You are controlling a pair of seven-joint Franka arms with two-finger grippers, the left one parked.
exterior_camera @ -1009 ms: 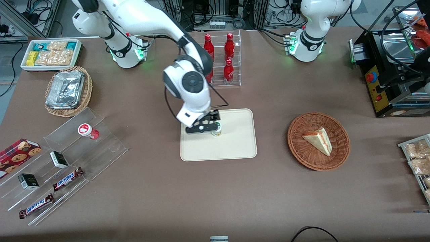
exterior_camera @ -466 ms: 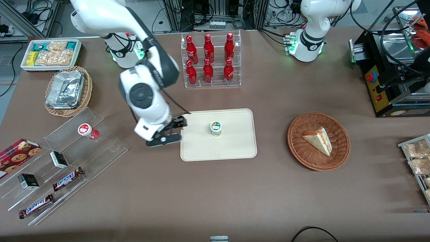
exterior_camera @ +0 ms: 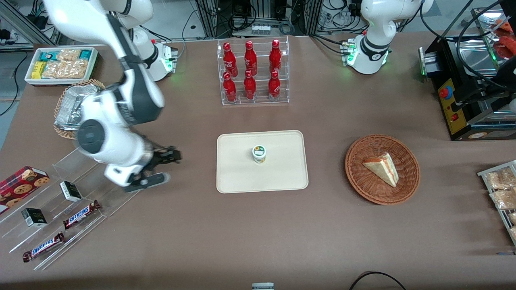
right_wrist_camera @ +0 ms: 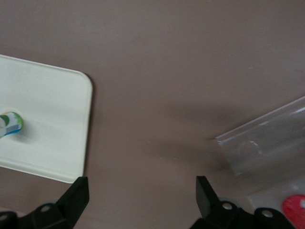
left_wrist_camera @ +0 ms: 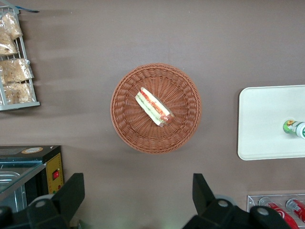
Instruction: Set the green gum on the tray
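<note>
You see the green gum (exterior_camera: 259, 154) standing upright near the middle of the cream tray (exterior_camera: 282, 177), alone there, its white green-ringed lid facing up. The gripper (exterior_camera: 155, 169) hangs empty with its two fingers spread apart, well away from the tray toward the working arm's end of the table, at about 9 o'clock from the gum, above the edge of the clear acrylic display steps (exterior_camera: 100, 201). At 12 o'clock from the tray stands the rack of red bottles (exterior_camera: 253, 72); at 3 o'clock sits the wicker basket (exterior_camera: 382, 169) with a sandwich wedge (exterior_camera: 382, 167)
</note>
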